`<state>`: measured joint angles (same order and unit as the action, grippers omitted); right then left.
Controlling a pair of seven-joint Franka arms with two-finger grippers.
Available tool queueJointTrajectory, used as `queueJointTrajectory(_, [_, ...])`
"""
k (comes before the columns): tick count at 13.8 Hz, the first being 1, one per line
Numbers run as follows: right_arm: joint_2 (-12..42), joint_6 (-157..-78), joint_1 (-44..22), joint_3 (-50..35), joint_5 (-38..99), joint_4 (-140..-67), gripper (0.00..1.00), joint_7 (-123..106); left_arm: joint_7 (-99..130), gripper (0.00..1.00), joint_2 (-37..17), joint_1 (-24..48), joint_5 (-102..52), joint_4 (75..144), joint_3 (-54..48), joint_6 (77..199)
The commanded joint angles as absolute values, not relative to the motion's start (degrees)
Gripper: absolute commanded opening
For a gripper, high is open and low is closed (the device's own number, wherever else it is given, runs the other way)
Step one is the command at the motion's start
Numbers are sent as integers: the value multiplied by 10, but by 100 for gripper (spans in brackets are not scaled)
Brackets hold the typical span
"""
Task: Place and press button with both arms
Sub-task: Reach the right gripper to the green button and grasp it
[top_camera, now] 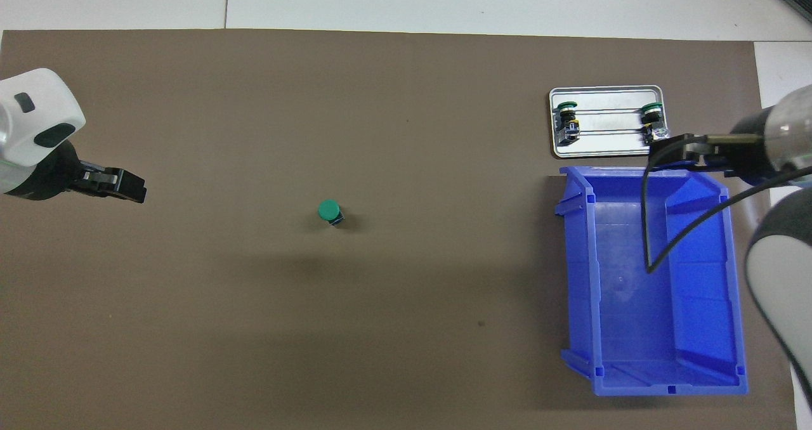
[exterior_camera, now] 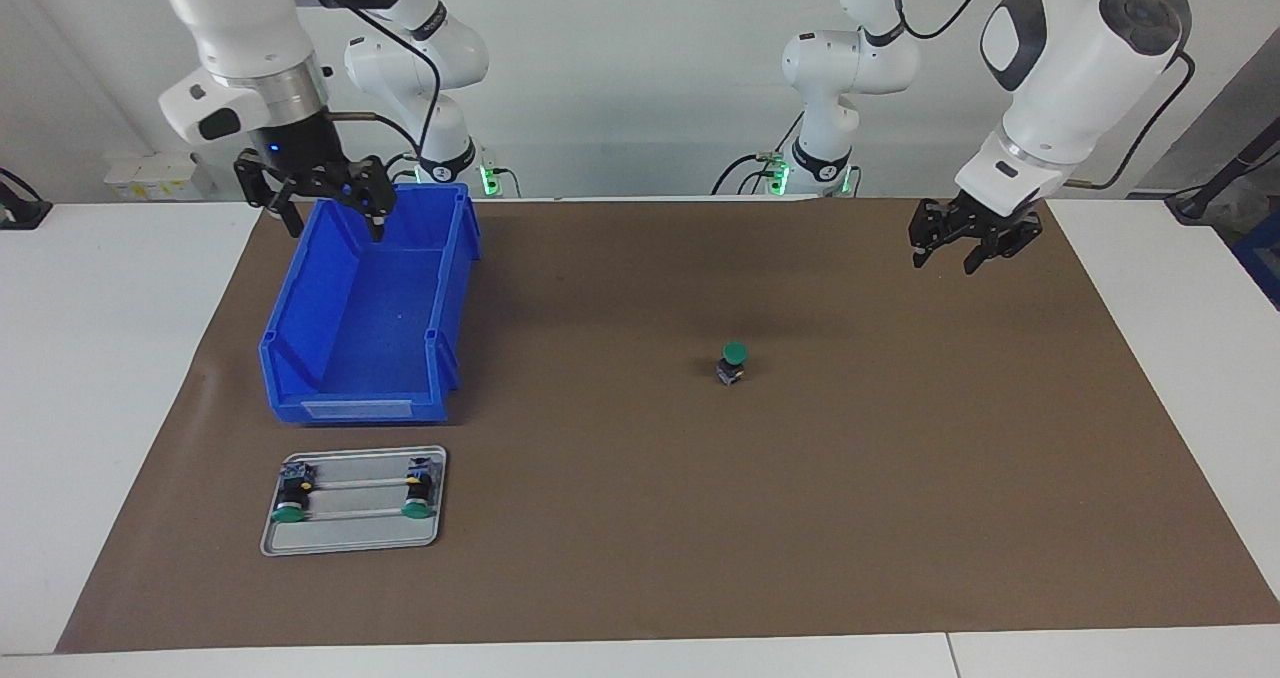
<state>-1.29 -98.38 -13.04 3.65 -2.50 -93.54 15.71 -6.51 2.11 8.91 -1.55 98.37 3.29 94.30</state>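
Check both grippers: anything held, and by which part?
Nothing held. Left gripper hangs open over bare mat; right gripper open over the blue bin. The button stands alone on the mat.

Bright even light, soft shadows, sharp

Button (exterior_camera: 734, 360) stands upright, green cap up, alone mid-mat (exterior_camera: 800, 518). Nothing touching it.

Left gripper (exterior_camera: 968, 241) up in the air over the mat toward the left arm's end of the counter (exterior_camera: 100, 408), jaws spread, empty. Well apart from the button.

Right gripper (exterior_camera: 318, 198) over the bin (exterior_camera: 365, 328), at its tray-side rim, jaws spread, empty. Bin looks empty.

Tray (exterior_camera: 352, 539) just beside the bin, farther from the robots. 2 more buttons (exterior_camera: 293, 496) lying on their sides in it, 1 at each end.
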Motion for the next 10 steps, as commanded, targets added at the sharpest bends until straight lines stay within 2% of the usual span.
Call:
queueJointTrajectory(1, [1,-1044,-202,35,-17,-976,100,266,-68,77,34,81,3,963,28,898])
queueJointTrajectory(4, [77,-1101,-292,35,-18,-959,100,424,-70,98,45,69,3,958,27,889])
queueJointTrajectory(10, [234,-1243,-436,33,-29,-900,100,590,-85,99,51,55,3,969,27,898])
